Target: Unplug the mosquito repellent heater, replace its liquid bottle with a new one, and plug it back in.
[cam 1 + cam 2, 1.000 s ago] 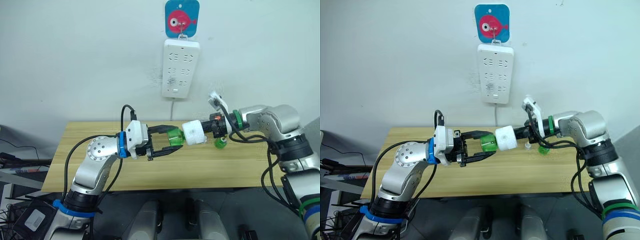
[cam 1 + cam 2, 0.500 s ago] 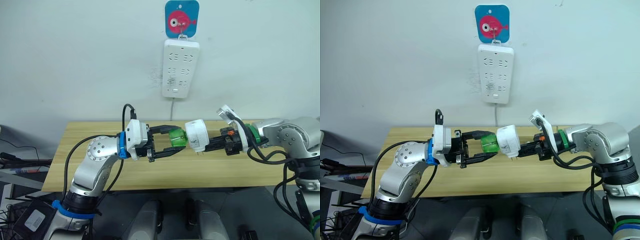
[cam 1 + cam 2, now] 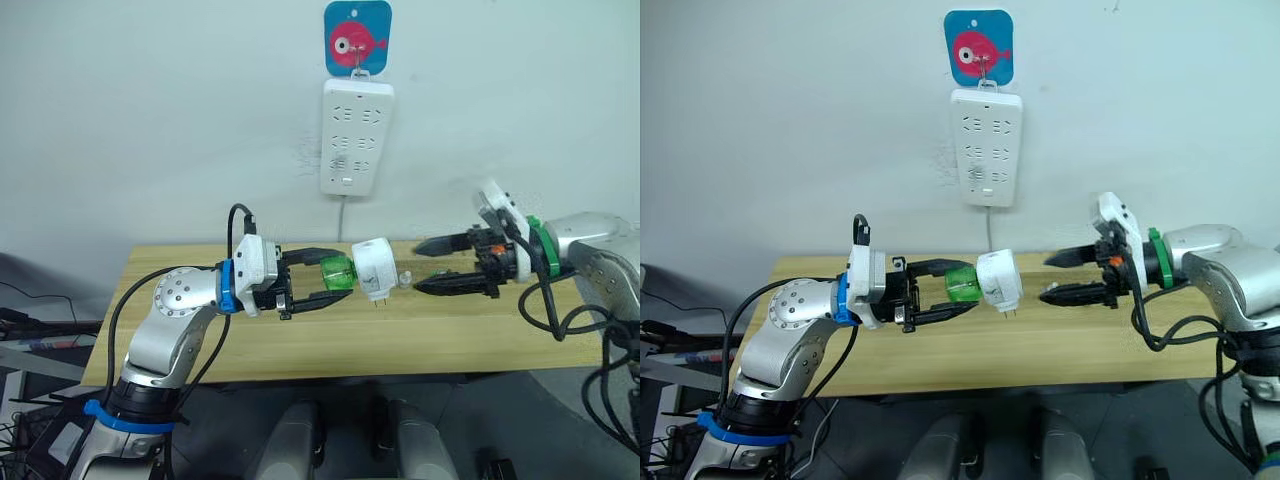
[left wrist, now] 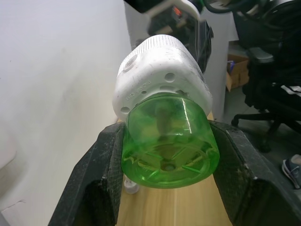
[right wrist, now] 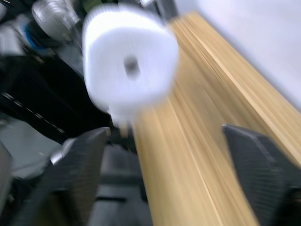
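Where it touched before, right gripper (image 3: 428, 265) backed off from heater (image 3: 371, 269).

No legible text, brand or number; blue card (image 3: 357, 36) above power strip (image 3: 356, 137) bears pink fish picture.

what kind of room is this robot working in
Probably an office or lab test corner: a plain wooden table against a bare white wall, a white power strip hung under a fish hook, and a black office chair nearby.
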{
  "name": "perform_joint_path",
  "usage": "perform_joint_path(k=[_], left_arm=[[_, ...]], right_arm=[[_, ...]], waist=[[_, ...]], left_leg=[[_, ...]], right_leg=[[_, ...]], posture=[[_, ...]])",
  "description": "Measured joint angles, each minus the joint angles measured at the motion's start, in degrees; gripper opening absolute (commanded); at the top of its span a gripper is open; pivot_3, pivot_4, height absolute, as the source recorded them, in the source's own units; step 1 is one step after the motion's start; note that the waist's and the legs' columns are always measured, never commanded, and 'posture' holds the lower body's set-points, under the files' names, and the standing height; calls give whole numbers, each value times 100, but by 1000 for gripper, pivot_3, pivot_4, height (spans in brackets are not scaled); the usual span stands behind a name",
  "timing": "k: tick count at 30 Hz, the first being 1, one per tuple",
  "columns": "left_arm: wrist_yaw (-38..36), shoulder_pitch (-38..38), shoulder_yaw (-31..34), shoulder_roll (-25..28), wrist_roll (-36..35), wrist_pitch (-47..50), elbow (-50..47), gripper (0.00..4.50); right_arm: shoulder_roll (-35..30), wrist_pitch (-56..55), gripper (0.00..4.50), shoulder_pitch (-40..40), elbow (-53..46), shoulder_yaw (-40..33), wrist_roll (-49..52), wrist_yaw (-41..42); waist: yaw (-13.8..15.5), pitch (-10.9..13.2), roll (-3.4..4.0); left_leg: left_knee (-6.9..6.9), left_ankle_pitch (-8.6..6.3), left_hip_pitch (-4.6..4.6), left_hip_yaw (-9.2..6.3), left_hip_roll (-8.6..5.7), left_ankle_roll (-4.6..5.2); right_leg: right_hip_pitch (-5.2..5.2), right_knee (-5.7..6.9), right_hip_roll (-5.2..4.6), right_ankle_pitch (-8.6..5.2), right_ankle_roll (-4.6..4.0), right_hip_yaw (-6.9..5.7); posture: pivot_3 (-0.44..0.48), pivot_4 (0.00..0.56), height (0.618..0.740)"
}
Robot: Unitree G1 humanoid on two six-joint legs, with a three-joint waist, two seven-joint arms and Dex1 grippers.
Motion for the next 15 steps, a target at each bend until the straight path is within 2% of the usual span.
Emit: perform_joint_path(k=[6,15], left_arm=[[-171,-5,-12,66,-132,40,-24,2268],[-157,-175,-67,-40,-134,133,-44,2268]], right_arm=[[414,734,4487,-221,-408,-14,552,-339],[816,944,4487,-322,-500,85,694,-727]], waist=[[15,0,0],[14,0,0]], left_leg=[[0,-4,-1,0,-4,3],[1,-3,0,0,-4,3]], right_leg=[[0,-5,-4,0,-1,1],[1,-4,-4,1,-1,1]], posture=[[7,225,740],[20,229,740]])
